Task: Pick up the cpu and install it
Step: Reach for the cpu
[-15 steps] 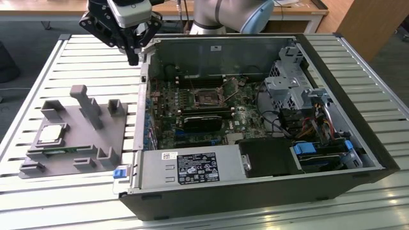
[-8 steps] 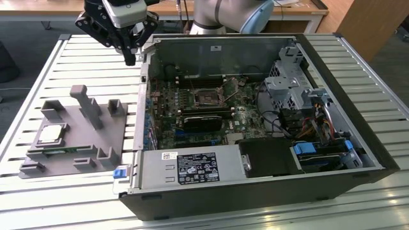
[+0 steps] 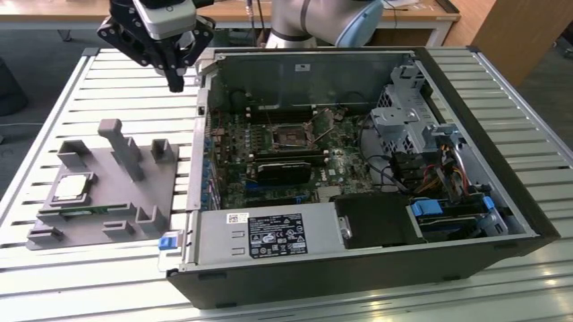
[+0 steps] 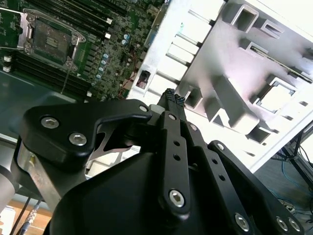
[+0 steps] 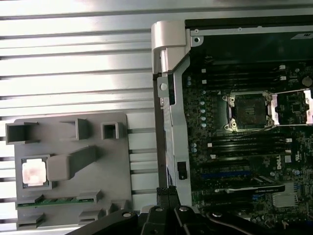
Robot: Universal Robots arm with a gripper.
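**One chip on its holder, gripper closed and empty**

One arm hung its gripper above the slatted metal table, just outside the wall of the open computer case, toward the exterior view's left. Its two fingers were pressed together with nothing between them. In both wrist views the dark fingertips met in a narrow point over the strip of table beside the case wall.

The cpu lay flat in a square pocket of the grey holder, silvery top plate up, well apart from the gripper. The holder stood on the table at the exterior view's left, just beside the case. The first wrist view showed the cpu next to a slanted grey post, with a green memory stick lying in a slot of the same holder. The second wrist view caught the cpu beyond the holder's raised posts.

Inside the case, the green board lay flat with its square socket bare. In the first wrist view the socket was uncovered and its metal frame was swung open to one side. A black card sat on the board near the socket.
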